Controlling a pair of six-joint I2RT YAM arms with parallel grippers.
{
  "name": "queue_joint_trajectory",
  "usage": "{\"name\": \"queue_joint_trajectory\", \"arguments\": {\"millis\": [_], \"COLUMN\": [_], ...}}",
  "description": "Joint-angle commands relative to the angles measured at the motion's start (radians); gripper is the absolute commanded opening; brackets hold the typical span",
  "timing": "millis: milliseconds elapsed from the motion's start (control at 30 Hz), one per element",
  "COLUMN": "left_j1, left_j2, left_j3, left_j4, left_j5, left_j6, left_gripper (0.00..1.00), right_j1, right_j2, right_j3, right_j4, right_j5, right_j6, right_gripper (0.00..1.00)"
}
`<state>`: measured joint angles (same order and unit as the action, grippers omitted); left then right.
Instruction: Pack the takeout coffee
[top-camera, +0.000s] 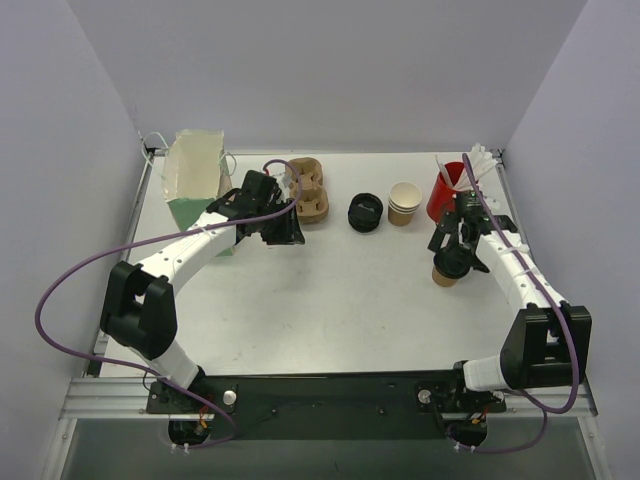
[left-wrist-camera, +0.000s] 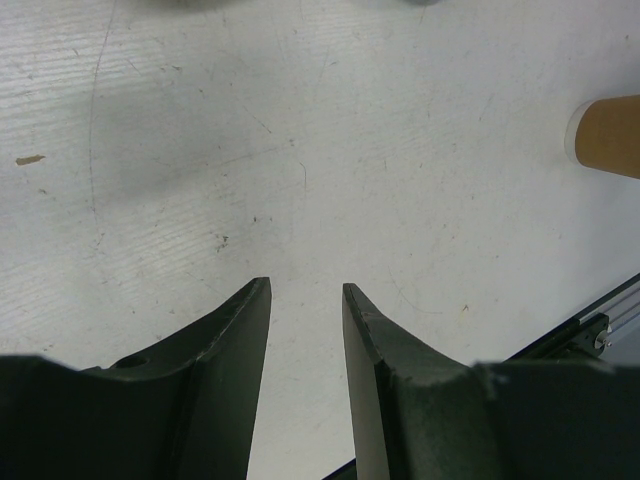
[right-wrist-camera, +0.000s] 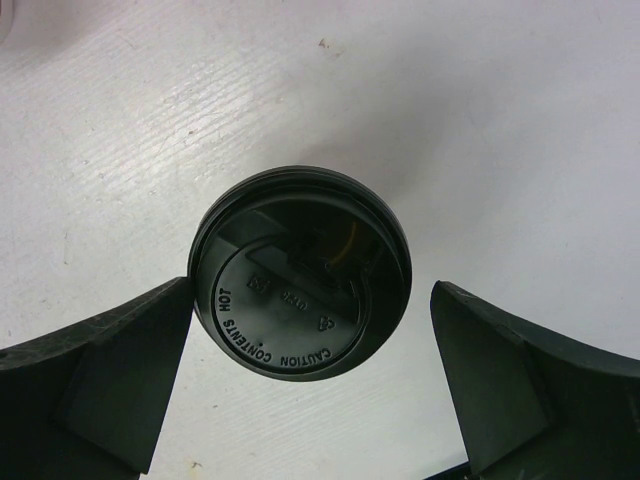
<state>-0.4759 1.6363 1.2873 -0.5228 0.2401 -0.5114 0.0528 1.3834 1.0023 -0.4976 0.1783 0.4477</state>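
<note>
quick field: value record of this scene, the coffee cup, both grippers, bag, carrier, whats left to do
takeout coffee: upright on table, black lid on, right side
right gripper: open, straddling the lid
left gripper: slightly open, empty, over the table
paper bag: back left, top open
cup carrier: right of bag, wells look empty
status: coffee not yet packed

Top view: right gripper (top-camera: 452, 255) covers the coffee's (top-camera: 444, 277) top. Right wrist: lid (right-wrist-camera: 300, 270) hides the cup body. Left wrist: brown cup (left-wrist-camera: 612, 135), cut off at the edge, unidentifiable.
</note>
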Motion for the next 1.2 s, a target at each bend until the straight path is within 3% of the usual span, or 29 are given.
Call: {"name": "queue_joint_trajectory", "arguments": {"millis": [0,233,367,567,733,1000,1167], "left_j1": [0.005,0.005,0.008,0.011,0.017,0.022,0.023], "left_j2": [0.0,0.005,0.017,0.028,0.106,0.295,0.405], "left_j3": [0.047,0.07,0.119,0.208,0.32,0.47,0.578], "left_j4": [0.003,-0.011,-0.023,-0.065,-0.097,-0.089,-0.108], "left_j5": [0.007,-0.001,-0.019,-0.054,-0.14,-0.364,-0.395], "left_j6": [0.017,0.02,0.022,0.033,0.036,-0.001,-0.004], "left_gripper": [0.45,0.45,0.45,0.46,0.43,0.34,0.34], "right_j1": [-0.007,0.022,0.131,0.338,0.381,0.383,0.386], "right_j2": [-0.052,-0.095,-0.099,0.044,0.164,0.103,0.071], "right_j3": [0.067,0.139,0.214,0.439,0.556,0.48,0.437], "right_j4": [-0.065,-0.111,-0.125,-0.11,-0.117,-0.099,-0.088], "right_j5": [0.039,0.046,0.079,0.09,0.078,0.02,-0.003], "right_j6": [0.008,0.02,0.039,0.04,0.031,0.046,0.046], "right_gripper": [1.0,1.0,1.0,1.0,0.98,0.97,0.97]}}
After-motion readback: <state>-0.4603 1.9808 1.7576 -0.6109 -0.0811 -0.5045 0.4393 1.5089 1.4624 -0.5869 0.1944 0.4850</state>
